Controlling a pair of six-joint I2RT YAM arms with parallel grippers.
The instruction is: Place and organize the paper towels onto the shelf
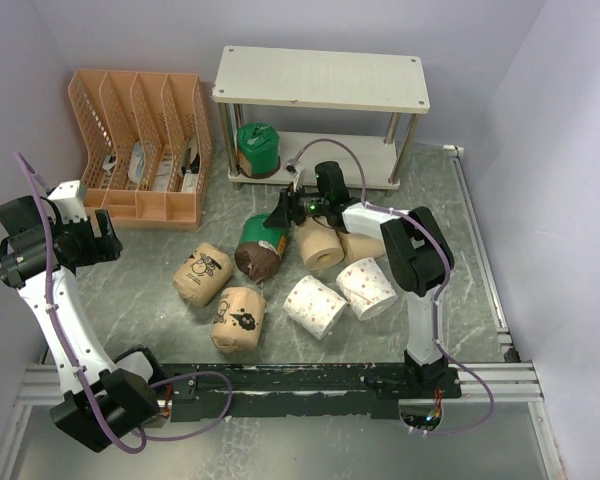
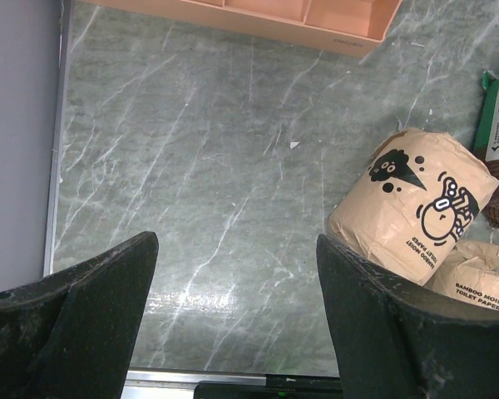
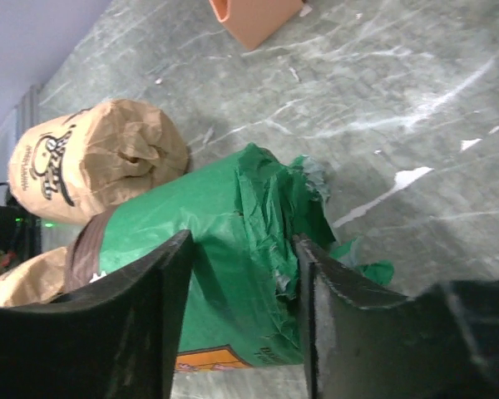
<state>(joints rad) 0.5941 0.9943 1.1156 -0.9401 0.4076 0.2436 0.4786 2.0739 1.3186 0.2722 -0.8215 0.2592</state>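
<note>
Shelf point(image 1: 320, 80) at far edge of table point(image 1: 130, 280); organizer point(image 1: 140, 150) just left of it. One roll point(image 1: 257, 150) upright on lower board, left end. Other rolls point(image 1: 315, 305) clustered on table before shelf — two left, near organizer's front corner; centre roll point(image 1: 260, 250) on its side; four right, touching in pairs.

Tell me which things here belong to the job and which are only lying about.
Job: shelf; green-topped roll on its lower board; green-topped roll on the table; two printed rolls; two dotted rolls; two tan rolls.
Lying about: orange organizer.
</note>
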